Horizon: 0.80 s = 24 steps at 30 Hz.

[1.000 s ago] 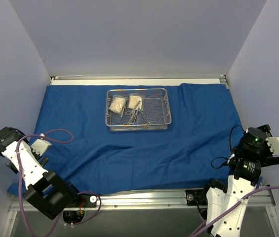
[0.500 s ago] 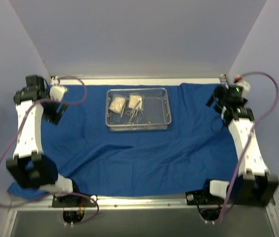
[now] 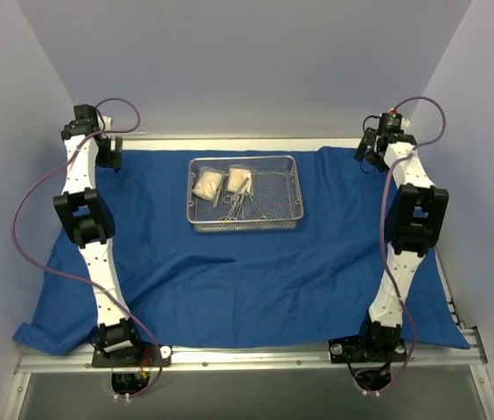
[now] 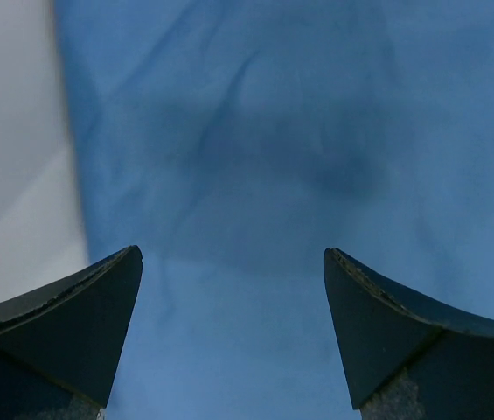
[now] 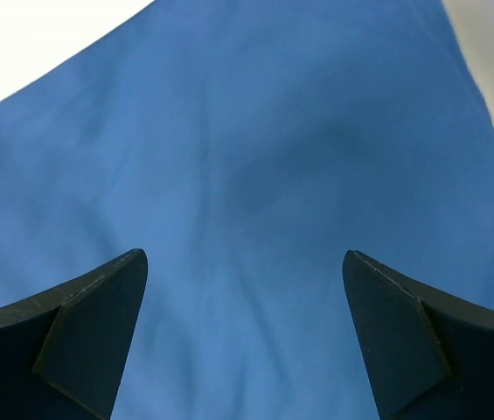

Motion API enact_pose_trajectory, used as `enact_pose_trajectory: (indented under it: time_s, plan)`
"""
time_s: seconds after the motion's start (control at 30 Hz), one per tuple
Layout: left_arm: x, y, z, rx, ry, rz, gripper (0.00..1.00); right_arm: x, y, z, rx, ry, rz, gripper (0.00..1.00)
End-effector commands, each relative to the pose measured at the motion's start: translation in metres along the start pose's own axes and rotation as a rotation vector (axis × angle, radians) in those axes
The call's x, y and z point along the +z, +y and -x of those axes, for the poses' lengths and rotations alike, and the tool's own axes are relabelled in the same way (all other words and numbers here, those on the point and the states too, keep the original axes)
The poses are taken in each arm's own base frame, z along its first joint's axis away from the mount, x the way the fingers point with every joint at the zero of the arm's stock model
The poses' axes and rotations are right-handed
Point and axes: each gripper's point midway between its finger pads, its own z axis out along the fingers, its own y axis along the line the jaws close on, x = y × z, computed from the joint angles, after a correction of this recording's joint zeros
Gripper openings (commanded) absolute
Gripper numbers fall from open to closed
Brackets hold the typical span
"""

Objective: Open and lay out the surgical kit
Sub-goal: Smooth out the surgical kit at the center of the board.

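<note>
Both arms are reaching out far across the table now, where a second ago they were sitting folded low near their bases at the near edge; each has swung up and stretched almost straight toward a far corner of the blue cloth wrap (image 3: 229,271). The left gripper (image 3: 108,156) is hovering over the far left corner and the right gripper (image 3: 367,157) over the far right corner, both pointing down at the fabric. In the wrist views, each pair of fingers is standing wide apart with nothing between them, only blue cloth below and a strip of pale table showing at the cloth's edge.

The wrap is already lying spread over most of the table, wrinkled in places. The wire-mesh tray (image 3: 245,227) is sitting on it toward the far middle, between the two grippers and well apart from both. The two gauze packets (image 3: 207,185) and the clamps (image 3: 248,206) are lying inside the tray, at its left end.

Judging by this, the arms are lining up to pinch the far corners and pull the cloth flat, with the tray's contents not yet being laid out
</note>
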Motion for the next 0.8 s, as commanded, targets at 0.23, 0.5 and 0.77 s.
enact_pose_trajectory:
  time_s: [0.23, 0.5, 0.77]
  plan:
    - [0.07, -0.027, -0.035, 0.133, 0.149, 0.031, 0.94, 0.093, -0.009, -0.054, -0.101, 0.209, -0.11, 0.86]
    - [0.1, -0.039, -0.038, 0.208, 0.134, 0.014, 0.18, 0.11, -0.003, -0.074, -0.084, 0.236, -0.055, 0.29]
    - [0.112, -0.018, 0.021, 0.237, -0.07, 0.197, 0.02, 0.128, -0.012, -0.021, 0.128, 0.089, 0.01, 0.0]
